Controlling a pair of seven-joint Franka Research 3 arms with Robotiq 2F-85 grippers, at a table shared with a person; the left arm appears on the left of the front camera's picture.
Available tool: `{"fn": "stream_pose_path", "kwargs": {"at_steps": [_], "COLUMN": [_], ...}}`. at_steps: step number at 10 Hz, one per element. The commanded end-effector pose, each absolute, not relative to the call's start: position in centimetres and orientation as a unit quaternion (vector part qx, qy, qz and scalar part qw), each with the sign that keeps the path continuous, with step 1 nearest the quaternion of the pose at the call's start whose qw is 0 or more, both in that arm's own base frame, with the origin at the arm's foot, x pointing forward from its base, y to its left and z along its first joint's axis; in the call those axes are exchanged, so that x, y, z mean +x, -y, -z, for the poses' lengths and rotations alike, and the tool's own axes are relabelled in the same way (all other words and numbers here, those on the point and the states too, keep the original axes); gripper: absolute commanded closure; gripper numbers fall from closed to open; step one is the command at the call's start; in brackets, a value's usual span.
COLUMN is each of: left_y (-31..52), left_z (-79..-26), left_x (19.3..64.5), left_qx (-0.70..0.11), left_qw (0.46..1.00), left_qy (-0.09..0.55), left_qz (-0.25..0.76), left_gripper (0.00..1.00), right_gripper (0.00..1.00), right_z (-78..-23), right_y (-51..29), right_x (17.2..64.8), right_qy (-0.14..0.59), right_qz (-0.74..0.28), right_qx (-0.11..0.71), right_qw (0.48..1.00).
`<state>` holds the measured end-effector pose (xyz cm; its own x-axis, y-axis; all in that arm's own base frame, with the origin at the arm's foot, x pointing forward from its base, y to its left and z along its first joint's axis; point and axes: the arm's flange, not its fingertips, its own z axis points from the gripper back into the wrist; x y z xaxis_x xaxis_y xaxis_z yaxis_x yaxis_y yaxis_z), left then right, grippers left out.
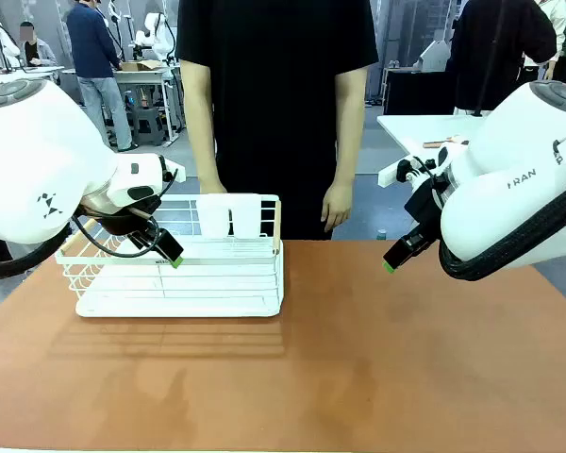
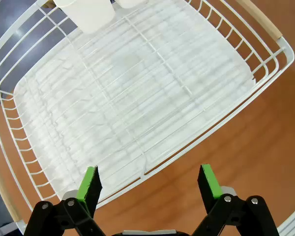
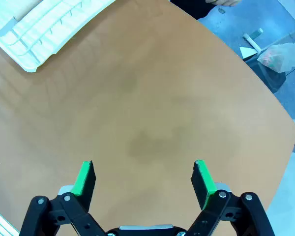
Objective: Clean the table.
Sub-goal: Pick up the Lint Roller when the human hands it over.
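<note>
Reddish-brown tabletop [image 1: 377, 377] takes up pretty much the whole near part of the scene. It's matte and smooth, with some faint darker blotches around the middle. The left end effector [image 2: 148, 179] hangs above the near rim of a white wire rack [image 1: 184, 288], fingers spread wide with nothing between them. The right end effector [image 3: 143, 176] is over bare surface on the other side, well apart from the rack, also wide and empty-handed. The rack sits on the left half of the tabletop, toward the far edge, with two white cups [image 1: 229, 215] at its far side. A person [image 1: 274, 104] in a black tee stands right behind the far edge, arms down, one hand [image 1: 337, 206] hanging loose.
</note>
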<state>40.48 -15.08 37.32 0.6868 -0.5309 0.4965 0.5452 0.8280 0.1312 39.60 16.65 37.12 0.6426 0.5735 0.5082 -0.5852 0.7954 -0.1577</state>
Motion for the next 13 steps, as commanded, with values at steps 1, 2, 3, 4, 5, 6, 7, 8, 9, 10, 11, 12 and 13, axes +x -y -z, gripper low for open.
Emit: {"fn": "stream_pose_path", "kwargs": {"at_steps": [1, 2, 3, 4, 5, 6, 7, 8, 9, 10, 11, 12, 13], "left_y": [15.1, 15.1, 15.1, 15.1, 15.1, 15.1, 15.1, 15.1, 15.1, 15.1, 15.1, 15.2, 14.5], "left_z": [-37.2, -37.2, -37.2, -37.2, -37.2, -37.2, -37.2, -37.2, -37.2, -37.2, -37.2, -37.3, -39.5], "left_x": [40.4, 40.4, 40.4, 40.4, 40.4, 40.4, 40.4, 40.4, 40.4, 40.4, 40.4, 40.5, 40.9], "left_qx": [-0.014, -0.014, -0.014, -0.014, -0.014, -0.014, -0.014, -0.014, -0.014, -0.014, -0.014, -0.013, -0.013], "left_qw": [0.918, 0.918, 0.918, 0.918, 0.918, 0.918, 0.918, 0.918, 0.918, 0.918, 0.918, 0.918, 0.914], "left_qy": [0.265, 0.265, 0.265, 0.265, 0.265, 0.265, 0.265, 0.265, 0.265, 0.265, 0.265, 0.266, 0.282], "left_qz": [0.293, 0.293, 0.293, 0.293, 0.293, 0.293, 0.293, 0.293, 0.293, 0.293, 0.293, 0.294, 0.292], "left_gripper": [0.0, 0.0, 0.0, 0.0, 0.0, 0.0, 0.0, 0.0, 0.0, 0.0, 0.0, 0.0, 0.0], "right_gripper": [0.0, 0.0, 0.0, 0.0, 0.0, 0.0, 0.0, 0.0, 0.0, 0.0, 0.0, 0.0, 0.0], "right_z": [-37.1, -37.1, -37.1, -37.1, -37.1, -37.1, -37.1, -37.1, -37.1, -37.1, -37.1, -37.1, -39.4], "right_y": [-16.7, -16.7, -16.7, -16.7, -16.7, -16.7, -16.7, -16.7, -16.7, -16.7, -16.7, -16.6, -15.7], "right_x": [39.6, 39.6, 39.6, 39.6, 39.6, 39.6, 39.6, 39.6, 39.6, 39.6, 39.6, 39.6, 40.2], "right_qy": [0.277, 0.277, 0.277, 0.277, 0.277, 0.277, 0.277, 0.277, 0.277, 0.277, 0.277, 0.277, 0.278], "right_qz": [-0.32, -0.32, -0.32, -0.32, -0.32, -0.32, -0.32, -0.32, -0.32, -0.32, -0.32, -0.32, -0.308], "right_qx": [0.011, 0.011, 0.011, 0.011, 0.011, 0.011, 0.011, 0.011, 0.011, 0.011, 0.011, 0.01, 0.02], "right_qw": [0.906, 0.906, 0.906, 0.906, 0.906, 0.906, 0.906, 0.906, 0.906, 0.906, 0.906, 0.906, 0.91]}}
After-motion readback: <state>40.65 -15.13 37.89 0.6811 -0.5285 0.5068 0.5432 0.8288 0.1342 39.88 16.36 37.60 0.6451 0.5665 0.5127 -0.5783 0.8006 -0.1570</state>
